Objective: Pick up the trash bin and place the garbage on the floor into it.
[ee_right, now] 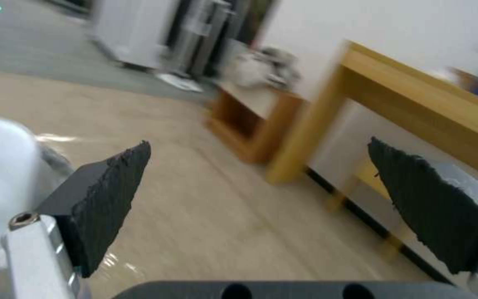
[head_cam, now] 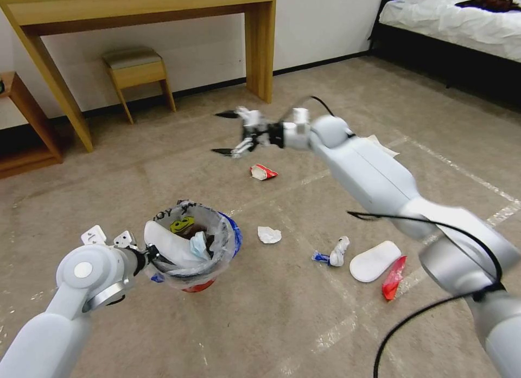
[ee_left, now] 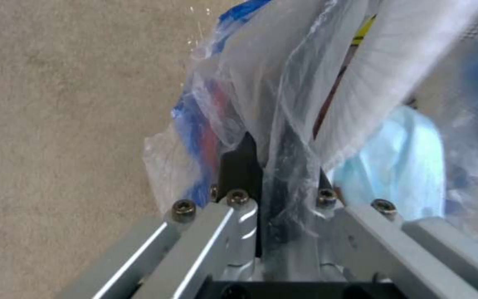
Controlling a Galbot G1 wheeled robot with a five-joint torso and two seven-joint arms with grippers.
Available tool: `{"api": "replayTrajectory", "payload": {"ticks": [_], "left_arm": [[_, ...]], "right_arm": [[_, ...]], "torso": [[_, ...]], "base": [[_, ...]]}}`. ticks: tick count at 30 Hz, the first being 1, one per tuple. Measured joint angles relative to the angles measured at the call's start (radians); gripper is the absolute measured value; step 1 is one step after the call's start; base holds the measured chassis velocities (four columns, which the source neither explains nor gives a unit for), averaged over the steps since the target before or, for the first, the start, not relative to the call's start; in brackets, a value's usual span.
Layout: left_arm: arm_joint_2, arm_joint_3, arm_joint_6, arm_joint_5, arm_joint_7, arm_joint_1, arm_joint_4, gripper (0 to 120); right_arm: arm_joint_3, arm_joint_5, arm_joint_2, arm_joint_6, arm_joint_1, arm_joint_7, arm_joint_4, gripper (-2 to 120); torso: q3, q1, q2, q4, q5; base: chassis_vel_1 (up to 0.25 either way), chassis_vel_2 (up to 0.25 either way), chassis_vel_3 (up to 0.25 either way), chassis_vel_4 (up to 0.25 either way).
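The trash bin, a small red bucket lined with a clear bag and marked with a yellow smiley, sits low at the front left, holding a white slipper and a blue mask. My left gripper is shut on its near rim and on the bag. Garbage lies on the beige floor: a red-and-white wrapper, crumpled paper, a twisted white-and-blue scrap, a white slipper and a red wrapper. My right gripper hangs open and empty above the floor beyond the red-and-white wrapper, its black pads wide apart.
A wooden desk and a small stool stand by the far wall, with a low wooden shelf at the left. A bed fills the back right corner. Clear tape lines cross the carpet.
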Motion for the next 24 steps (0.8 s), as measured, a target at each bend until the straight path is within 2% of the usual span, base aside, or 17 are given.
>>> {"api": "replayTrajectory", "payload": {"ticks": [1,2,4,9,13,15,18,24], "left_arm": [[0.001,0.000,0.000,0.000,0.000,-0.001,0.000,4],[0.001,0.000,0.000,0.000,0.000,-0.001,0.000,4],[0.000,0.000,-0.001,-0.001,0.001,0.000,0.000,4],[-0.007,0.002,0.000,0.000,0.001,0.000,0.000,4],[-0.014,0.002,0.000,0.002,0.003,0.000,0.001,4],[-0.017,0.002,0.000,0.005,0.004,0.005,0.000,4],[-0.018,0.001,0.001,0.008,0.004,0.008,-0.001,4],[-0.034,-0.017,0.002,0.024,0.009,0.032,-0.015,4]], "right_arm": [[0.045,-0.002,-0.037,-0.001,-0.040,0.024,0.018,100],[0.045,-0.002,-0.037,-0.001,-0.040,0.024,0.018,100],[0.153,0.015,-0.091,-0.004,-0.128,0.053,0.054,100],[0.303,0.076,-0.163,-0.015,-0.277,0.067,0.103,100],[0.361,0.108,-0.189,-0.015,-0.349,0.040,0.120,100],[0.427,0.149,-0.203,-0.017,-0.422,0.030,0.150,100],[0.461,0.159,-0.207,-0.019,-0.450,0.030,0.165,100],[0.599,0.213,-0.214,-0.008,-0.580,0.086,0.272,100]], "torso": [[0.000,0.000,0.000,-0.0011,0.0000],[0.000,0.000,0.000,-0.0011,0.0000],[0.000,0.000,0.000,-0.0014,0.0003],[0.000,0.000,0.000,-0.0002,0.0000],[0.000,0.000,0.000,-0.0009,0.0000],[0.000,0.000,0.000,-0.0006,-0.0002],[0.000,0.000,0.000,-0.0004,0.0000],[0.000,0.000,0.000,-0.0003,-0.0003]], "base": [[0.000,0.000,0.000,0.000],[0.000,0.000,0.000,0.000],[0.000,0.000,0.000,0.000],[0.000,0.000,0.000,0.000],[0.000,0.000,0.000,0.000],[0.000,0.000,0.000,0.000],[0.000,0.000,0.000,0.000],[0.000,0.000,0.000,0.000]]}}
